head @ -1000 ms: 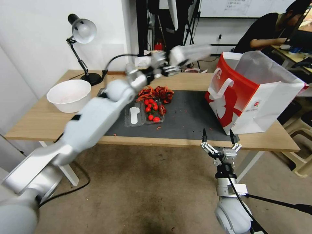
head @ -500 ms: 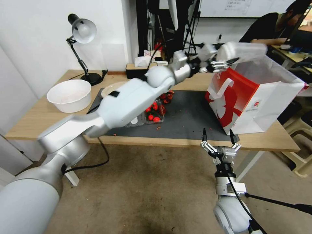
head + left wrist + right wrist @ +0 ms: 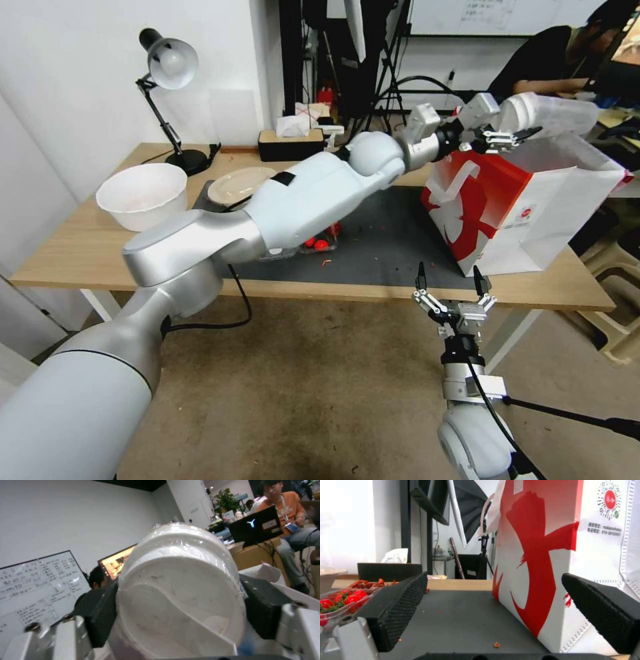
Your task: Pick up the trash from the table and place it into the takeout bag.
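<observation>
Head view: left tool (image 3: 505,138) has swung from above the table (image 3: 67,250) to over the takeout bag (image 3: 533,200) mouth, opening around the clear lidded cup (image 3: 553,115); right tool (image 3: 451,291) unchanged, released, below the table edge. Left wrist view: cup lid (image 3: 180,600) sits between both pads. Right wrist view: bag (image 3: 553,555) just ahead of the spread fingers (image 3: 400,605).

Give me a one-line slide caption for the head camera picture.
Left gripper opens around a clear lidded cup over the open takeout bag; right gripper waits open by the table edge.
</observation>
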